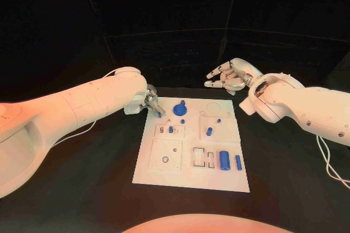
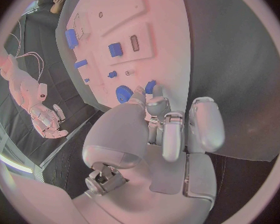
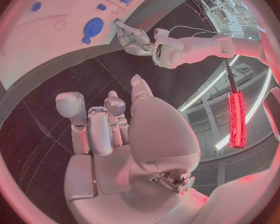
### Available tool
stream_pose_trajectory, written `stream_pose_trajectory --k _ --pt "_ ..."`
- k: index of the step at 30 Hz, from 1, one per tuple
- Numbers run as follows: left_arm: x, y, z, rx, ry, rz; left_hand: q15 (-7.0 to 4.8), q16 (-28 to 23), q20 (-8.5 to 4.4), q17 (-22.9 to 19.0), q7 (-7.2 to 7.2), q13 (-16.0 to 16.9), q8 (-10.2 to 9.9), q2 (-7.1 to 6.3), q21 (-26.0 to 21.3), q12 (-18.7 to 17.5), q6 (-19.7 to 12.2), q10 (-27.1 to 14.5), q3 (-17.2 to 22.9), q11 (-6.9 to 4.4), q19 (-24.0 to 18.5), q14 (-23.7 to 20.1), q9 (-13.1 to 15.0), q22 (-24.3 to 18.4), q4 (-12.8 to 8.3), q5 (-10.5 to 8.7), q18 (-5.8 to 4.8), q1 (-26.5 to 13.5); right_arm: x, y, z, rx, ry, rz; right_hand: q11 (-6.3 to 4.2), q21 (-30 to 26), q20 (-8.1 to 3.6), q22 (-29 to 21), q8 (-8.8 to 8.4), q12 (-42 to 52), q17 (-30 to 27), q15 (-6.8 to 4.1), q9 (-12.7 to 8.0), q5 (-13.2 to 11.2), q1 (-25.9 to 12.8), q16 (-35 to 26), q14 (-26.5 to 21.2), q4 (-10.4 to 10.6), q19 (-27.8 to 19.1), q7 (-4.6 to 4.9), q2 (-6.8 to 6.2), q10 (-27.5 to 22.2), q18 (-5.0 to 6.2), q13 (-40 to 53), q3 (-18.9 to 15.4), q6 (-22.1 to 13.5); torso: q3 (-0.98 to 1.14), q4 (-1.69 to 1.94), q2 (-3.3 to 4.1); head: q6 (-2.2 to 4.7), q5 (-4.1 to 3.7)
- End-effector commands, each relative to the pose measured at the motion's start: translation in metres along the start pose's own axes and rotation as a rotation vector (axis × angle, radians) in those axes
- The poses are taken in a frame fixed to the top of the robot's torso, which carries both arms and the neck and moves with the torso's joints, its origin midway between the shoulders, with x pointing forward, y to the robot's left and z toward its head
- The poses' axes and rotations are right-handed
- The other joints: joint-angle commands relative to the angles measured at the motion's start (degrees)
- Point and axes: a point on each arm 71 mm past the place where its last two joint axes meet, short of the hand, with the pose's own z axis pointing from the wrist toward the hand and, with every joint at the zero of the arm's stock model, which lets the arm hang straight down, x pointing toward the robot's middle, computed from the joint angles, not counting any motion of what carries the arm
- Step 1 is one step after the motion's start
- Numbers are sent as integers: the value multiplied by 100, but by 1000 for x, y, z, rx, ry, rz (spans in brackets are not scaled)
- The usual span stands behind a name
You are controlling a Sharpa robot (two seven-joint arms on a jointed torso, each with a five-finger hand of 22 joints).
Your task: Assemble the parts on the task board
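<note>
1. The left hand [image 1: 149,102] is at the far left corner of the task board [image 1: 191,167], fingers drawn together and about to pinch a small blue part [image 2: 150,87] at their tips, right at the board's edge.
2. Just beyond those fingertips on the board sits a round blue gear-like part [image 1: 180,110].
3. Farther from the left hand, toward the board's near end, lie a blue cylinder [image 1: 224,159] and a slim blue rod [image 1: 238,162] side by side, with smaller blue pegs [image 1: 209,131] between them and the gear.
4. The right hand [image 1: 229,75] is raised over the black desk [image 1: 87,182] past the board's far right corner, fingers loosely curled and holding nothing.
</note>
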Motion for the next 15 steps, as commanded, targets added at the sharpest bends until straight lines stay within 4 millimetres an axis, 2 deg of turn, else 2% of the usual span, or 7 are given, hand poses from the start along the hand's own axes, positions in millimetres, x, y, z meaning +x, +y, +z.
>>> stream_pose_trajectory --k 1,15 --pt "-1 -2 0 19 -13 1 -40 18 -20 1509 9 11 32 -7 35 22 59 36 -26 -25 27 607 -15 12 -13 -15 40 -22 -1 1 0 -10 1 2 -9 -30 -12 -7 34 -5 7 -55 -9 36 20 -21 239 4 3 -15 35 -31 104 4 -46 -41 0 4 2 -4 8" --pt "-1 0 0 15 -15 -1 -42 18 -21 1509 1 15 34 -39 52 27 95 50 -83 -29 35 607 -30 38 13 -15 34 -109 -1 1 1 -10 1 2 -9 -32 -12 -10 35 -9 1 -55 -8 38 22 -25 238 5 3 -15 37 -34 104 -2 -47 -41 -2 4 1 -4 7"
